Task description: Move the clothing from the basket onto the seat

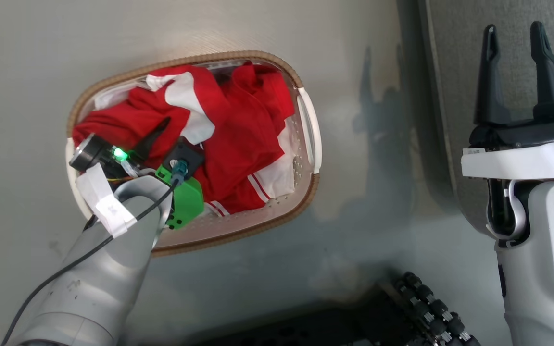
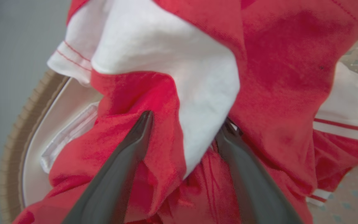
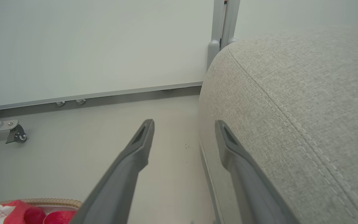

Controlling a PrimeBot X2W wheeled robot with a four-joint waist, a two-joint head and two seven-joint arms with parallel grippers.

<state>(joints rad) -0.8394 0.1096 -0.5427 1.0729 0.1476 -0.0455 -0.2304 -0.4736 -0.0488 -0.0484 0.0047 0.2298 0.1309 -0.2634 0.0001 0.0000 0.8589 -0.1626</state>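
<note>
Clothing sits bunched around the left gripper — its two dark fingers are spread apart and pushed down into the heap, with a red and white fold standing loose between them. The heap is red with white patches. It lies long-ways in the basket, stretching from the robot's left to its right, with a striped cuff at the right end, on the side near the robot. The oval basket lies the same way on the pale floor. Off to the right is the grey seat, apart from the basket. The right gripper hangs by the seat's edge — fingers wide, nothing in them.
</note>
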